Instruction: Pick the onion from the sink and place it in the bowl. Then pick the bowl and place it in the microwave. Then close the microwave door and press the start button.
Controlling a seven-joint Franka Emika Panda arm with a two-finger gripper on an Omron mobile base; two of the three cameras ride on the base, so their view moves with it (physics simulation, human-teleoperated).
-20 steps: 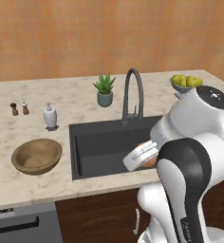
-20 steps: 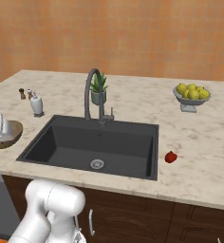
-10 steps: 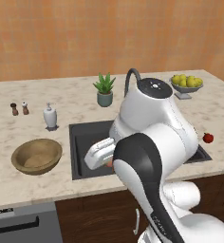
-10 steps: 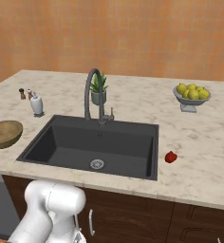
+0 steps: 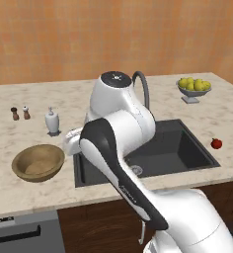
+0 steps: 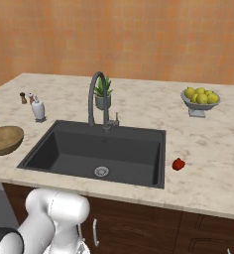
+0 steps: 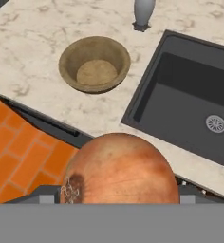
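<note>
Carrying: the onion (image 7: 121, 168) is being held by the end effector (image 7: 118, 192), and it is seen big and close at the bottom of the hand view.
End effector: it is spread wide, because the round onion sits between its two sides and fills the gap. The fingertips are hidden by the onion.
Onion place: it is up in the air, out of the sink (image 7: 190, 104), above the front edge of the table (image 7: 33, 42), with orange floor seen under it. It is kept high so it can be taken over the rim of the bowl (image 7: 95, 64).
Bowl: the wooden bowl is set on the table just beside the left end of the sink (image 5: 153, 148). Nothing is seen in it, so it is ready for the onion. It is also seen in the left base view (image 5: 38, 162) and at the left edge of the right base view (image 6: 4, 140).
Step, as judged: the onion is being brought toward the bowl and has not been dropped in yet.
Next move, as judged: the onion should be placed over the middle of the bowl and let go low, so it is not bounced out.
Other things: a red fruit (image 6: 178, 164) lies on the table right of the sink, and a grey bowl of yellow-green fruit (image 6: 200, 98) stands farther back. Both are well apart from the wooden bowl, so they are out of the way.
</note>
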